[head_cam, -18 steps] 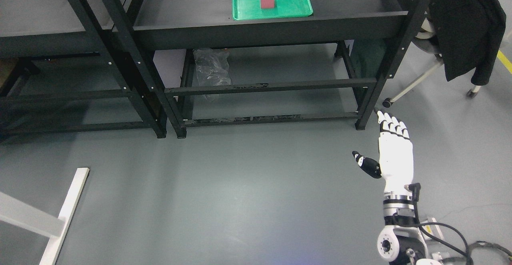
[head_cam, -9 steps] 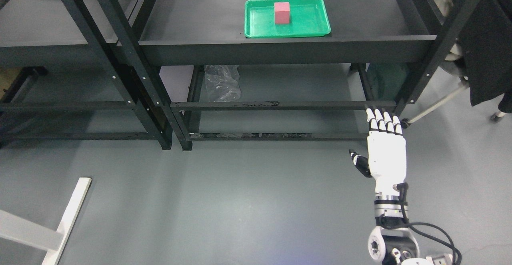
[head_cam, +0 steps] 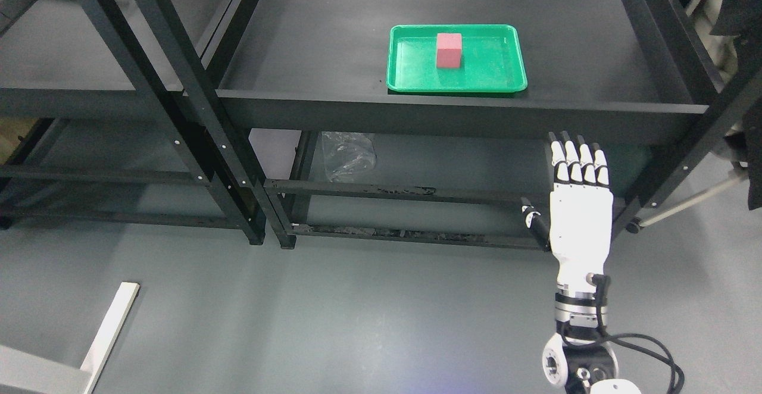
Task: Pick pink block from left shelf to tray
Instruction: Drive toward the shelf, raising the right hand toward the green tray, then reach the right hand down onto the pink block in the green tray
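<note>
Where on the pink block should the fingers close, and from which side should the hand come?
Probably across the two upright side faces of the pink block, coming from above. It stands upright and alone in the green tray, whose low rim hinders a sideways approach. The right hand is open, below the shelf.

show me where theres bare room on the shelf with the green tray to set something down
The right shelf is bare left of the green tray and in a narrower strip to its right, plus a band behind it. Inside the tray, only the pink block takes space. The right hand hangs open below the shelf's front edge.
</note>
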### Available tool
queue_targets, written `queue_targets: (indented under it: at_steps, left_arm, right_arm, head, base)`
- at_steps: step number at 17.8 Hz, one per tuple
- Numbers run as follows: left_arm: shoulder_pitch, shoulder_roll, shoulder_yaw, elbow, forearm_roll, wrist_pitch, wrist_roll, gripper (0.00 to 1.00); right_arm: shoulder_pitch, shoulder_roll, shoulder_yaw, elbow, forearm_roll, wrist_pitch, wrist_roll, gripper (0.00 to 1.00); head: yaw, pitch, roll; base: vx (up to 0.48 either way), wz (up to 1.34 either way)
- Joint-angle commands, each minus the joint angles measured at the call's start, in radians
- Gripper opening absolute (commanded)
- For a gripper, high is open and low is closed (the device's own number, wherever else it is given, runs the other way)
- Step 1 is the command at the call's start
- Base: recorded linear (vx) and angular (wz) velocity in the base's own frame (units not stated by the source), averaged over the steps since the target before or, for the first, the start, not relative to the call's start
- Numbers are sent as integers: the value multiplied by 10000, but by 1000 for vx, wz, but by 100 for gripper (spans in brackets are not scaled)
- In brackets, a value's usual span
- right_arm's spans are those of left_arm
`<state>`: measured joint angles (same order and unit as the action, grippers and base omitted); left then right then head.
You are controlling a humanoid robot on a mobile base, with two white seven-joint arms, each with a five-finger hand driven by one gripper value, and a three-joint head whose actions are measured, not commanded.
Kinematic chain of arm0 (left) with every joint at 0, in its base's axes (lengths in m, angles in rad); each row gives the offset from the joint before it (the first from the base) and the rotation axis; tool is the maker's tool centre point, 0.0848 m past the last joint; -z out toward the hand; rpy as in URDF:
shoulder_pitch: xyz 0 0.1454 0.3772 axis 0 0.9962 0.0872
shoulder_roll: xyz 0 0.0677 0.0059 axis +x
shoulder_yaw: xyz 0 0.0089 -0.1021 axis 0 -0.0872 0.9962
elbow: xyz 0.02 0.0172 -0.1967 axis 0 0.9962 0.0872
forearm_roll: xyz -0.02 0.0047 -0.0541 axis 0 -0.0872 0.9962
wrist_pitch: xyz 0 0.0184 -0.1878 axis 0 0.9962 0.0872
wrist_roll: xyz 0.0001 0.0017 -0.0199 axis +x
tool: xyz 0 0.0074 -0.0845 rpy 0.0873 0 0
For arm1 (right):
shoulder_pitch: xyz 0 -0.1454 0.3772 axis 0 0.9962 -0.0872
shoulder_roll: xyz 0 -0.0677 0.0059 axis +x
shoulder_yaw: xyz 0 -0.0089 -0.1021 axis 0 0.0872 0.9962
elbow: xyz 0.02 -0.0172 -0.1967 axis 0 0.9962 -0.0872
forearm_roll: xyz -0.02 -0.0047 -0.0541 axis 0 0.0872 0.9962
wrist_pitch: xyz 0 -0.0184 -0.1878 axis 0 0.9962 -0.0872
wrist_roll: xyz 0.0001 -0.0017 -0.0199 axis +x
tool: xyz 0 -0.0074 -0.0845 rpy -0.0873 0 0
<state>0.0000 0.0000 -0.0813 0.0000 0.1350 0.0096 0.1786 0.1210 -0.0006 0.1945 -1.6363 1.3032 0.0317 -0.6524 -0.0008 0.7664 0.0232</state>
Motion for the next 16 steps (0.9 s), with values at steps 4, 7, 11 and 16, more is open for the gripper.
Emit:
queue_targets:
  at_steps: [4, 7, 11, 16]
  left_arm:
    - [-292, 175, 0, -175, 0, -4, 8, 100]
    - [-292, 175, 0, -175, 0, -4, 8, 100]
    - [-292, 175, 0, -175, 0, -4, 8, 100]
    - [-307, 175, 0, -175, 0, -4, 8, 100]
  right_arm:
    - [-167, -169, 218, -5, 52, -562, -395, 99]
    - [-167, -169, 249, -5, 22, -578, -226, 99]
    - [-167, -169, 249, -5, -55, -563, 555, 99]
    - [-182, -169, 249, 10, -55, -563, 725, 99]
  head:
    - [0, 0, 0]
    - [0, 0, 0]
    - [0, 0, 0]
    - [0, 0, 0]
  base:
    - [301, 74]
    - [294, 51]
    - [268, 55]
    - [273, 63]
